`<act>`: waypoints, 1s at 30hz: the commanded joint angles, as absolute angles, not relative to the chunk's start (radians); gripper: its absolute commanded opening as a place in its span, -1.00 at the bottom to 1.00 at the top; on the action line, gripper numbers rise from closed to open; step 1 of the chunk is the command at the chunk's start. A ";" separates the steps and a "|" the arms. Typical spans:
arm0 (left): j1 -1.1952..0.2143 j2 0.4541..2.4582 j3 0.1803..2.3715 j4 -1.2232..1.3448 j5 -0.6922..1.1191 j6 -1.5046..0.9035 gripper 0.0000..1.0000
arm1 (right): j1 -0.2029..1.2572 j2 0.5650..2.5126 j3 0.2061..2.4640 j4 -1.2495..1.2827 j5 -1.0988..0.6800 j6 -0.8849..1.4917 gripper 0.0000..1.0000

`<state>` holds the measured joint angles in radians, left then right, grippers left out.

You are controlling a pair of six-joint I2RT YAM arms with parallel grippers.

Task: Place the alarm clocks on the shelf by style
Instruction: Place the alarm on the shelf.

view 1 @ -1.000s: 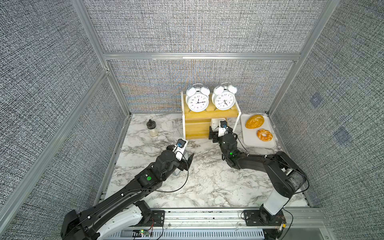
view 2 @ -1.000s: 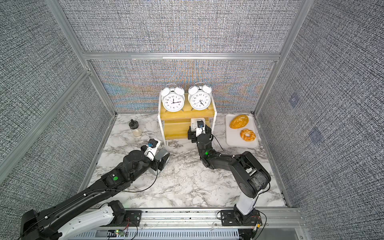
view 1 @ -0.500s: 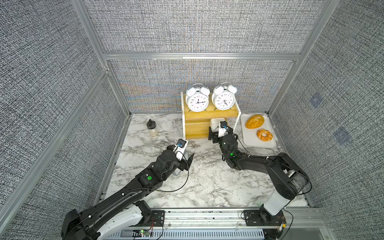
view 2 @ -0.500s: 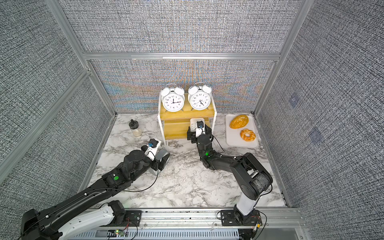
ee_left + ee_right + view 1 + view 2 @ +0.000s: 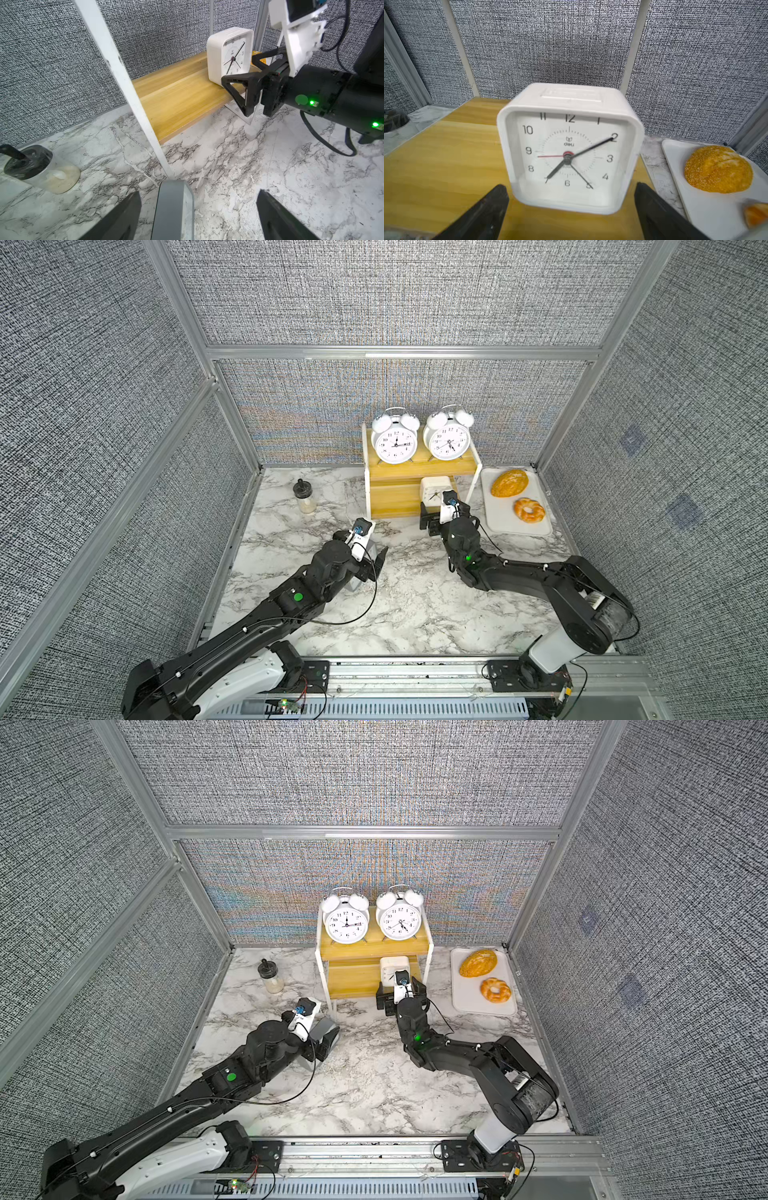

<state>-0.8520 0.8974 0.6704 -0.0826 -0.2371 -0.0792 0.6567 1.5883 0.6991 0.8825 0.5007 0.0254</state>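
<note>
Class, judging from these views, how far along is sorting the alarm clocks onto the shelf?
Done: two twin-bell clocks stand on the top board of the shelf; the small white clock sits on the lower board. In hand: nothing gripped; the right gripper is open in front of it, the left gripper open above the grey clock on the table. Left: shelving the grey clock.

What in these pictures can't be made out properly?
- Grey clock: dial unreadable; the left wrist view's edge cuts it off, and the left arm covers most of it in both top views.
- Square clock: dial partly hidden in both top views by the right arm.
- Ring bun: cut off by the right wrist view's edge.
</note>
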 commanded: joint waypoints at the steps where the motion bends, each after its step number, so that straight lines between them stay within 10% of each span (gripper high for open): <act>1: -0.850 0.888 0.663 -0.074 -0.260 -0.072 0.84 | 0.671 1.560 0.683 0.877 0.527 0.021 0.98; 30: -0.850 0.636 0.494 -0.288 -0.586 -0.522 0.99 | 0.739 1.123 0.474 0.479 0.424 0.084 0.98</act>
<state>-0.8501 0.6609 0.5060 -0.2504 -0.5758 -0.4492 0.7383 1.1584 0.4858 0.5819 0.4770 0.0578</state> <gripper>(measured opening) 0.988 0.989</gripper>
